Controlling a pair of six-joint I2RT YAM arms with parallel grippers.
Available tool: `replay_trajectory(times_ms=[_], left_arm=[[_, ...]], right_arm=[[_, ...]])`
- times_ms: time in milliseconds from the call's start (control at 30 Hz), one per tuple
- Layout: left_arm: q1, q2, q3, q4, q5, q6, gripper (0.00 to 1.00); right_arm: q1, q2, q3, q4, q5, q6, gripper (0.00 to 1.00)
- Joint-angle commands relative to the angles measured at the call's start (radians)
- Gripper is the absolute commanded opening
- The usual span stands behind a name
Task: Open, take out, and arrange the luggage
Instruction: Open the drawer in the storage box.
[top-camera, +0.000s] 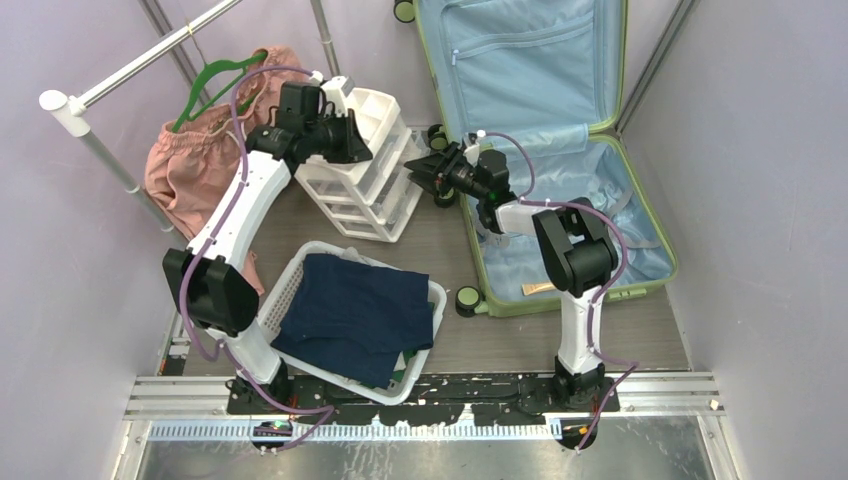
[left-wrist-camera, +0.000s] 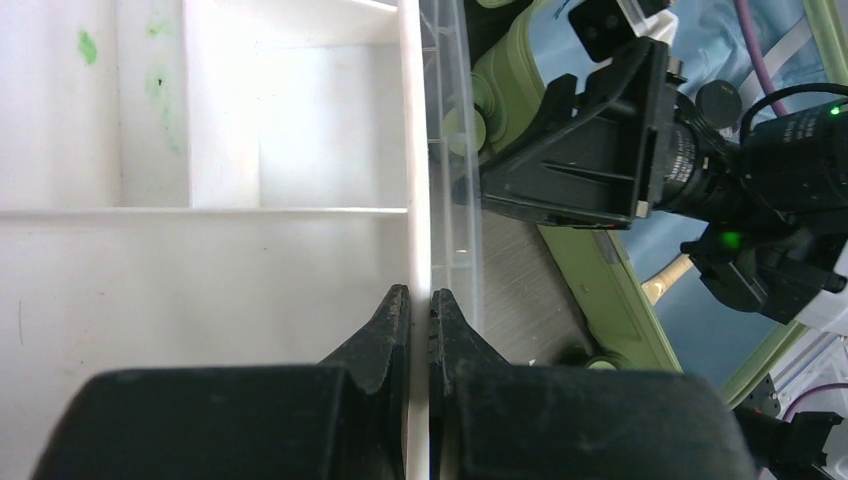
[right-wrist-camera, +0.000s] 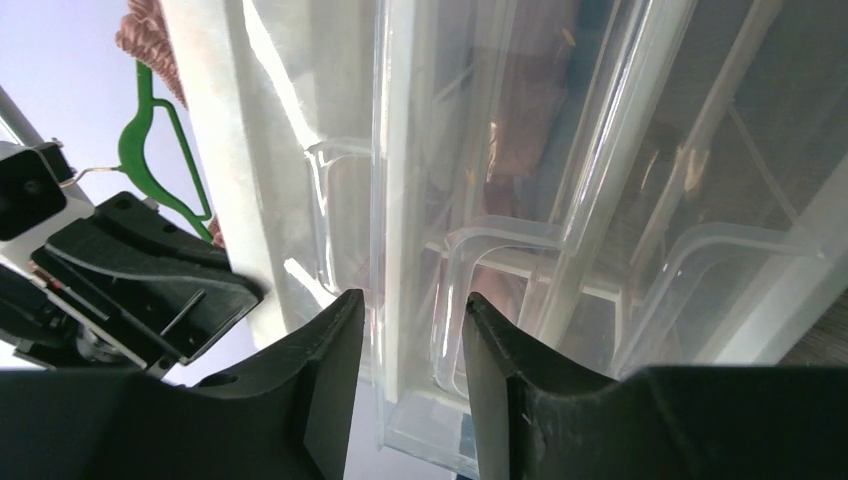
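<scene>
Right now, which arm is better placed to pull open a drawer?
Right, likely: the right gripper faces the clear drawer fronts of the drawer unit, jaws apart; the left gripper is clamped shut on its top rim.

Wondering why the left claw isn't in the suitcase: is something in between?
Yes. The white drawer unit stands between the left gripper, pinched on its rim, and the open luggage.

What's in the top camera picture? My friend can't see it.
The left arm and right arm reach to a white drawer unit in the middle. An open light-green suitcase with blue lining is on the right; a white basket of dark blue clothes sits nearer.
</scene>
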Motion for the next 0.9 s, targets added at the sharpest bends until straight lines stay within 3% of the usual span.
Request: replay_trajectory(times_ms=[0, 233, 433, 600, 867], left_arm=[[0.004, 0.012, -0.068, 0.002, -0.108, 0.031, 0.0], [-0.013, 0.004, -0.106, 0.022, -0.123, 0.028, 0.0], [-0.074, -0.015, -0.09, 0.014, -0.238, 0.063, 0.0], [-0.119, -0.054, -0.102, 0.013, -0.413, 0.077, 0.0], [-0.143, -0.076, -0.135, 0.006, -0.506, 0.079, 0.0]], right_arm=[[-0.01, -0.124, -0.018, 0.146, -0.036, -0.004, 0.46], [-0.042, -0.173, -0.085, 0.12, -0.066, -0.021, 0.47], [-0.051, -0.219, -0.09, -0.147, -0.085, -0.2, 0.48], [-0.05, -0.209, 0.017, -0.506, -0.062, -0.427, 0.47], [-0.023, -0.161, 0.145, -0.75, -0.018, -0.632, 0.47]])
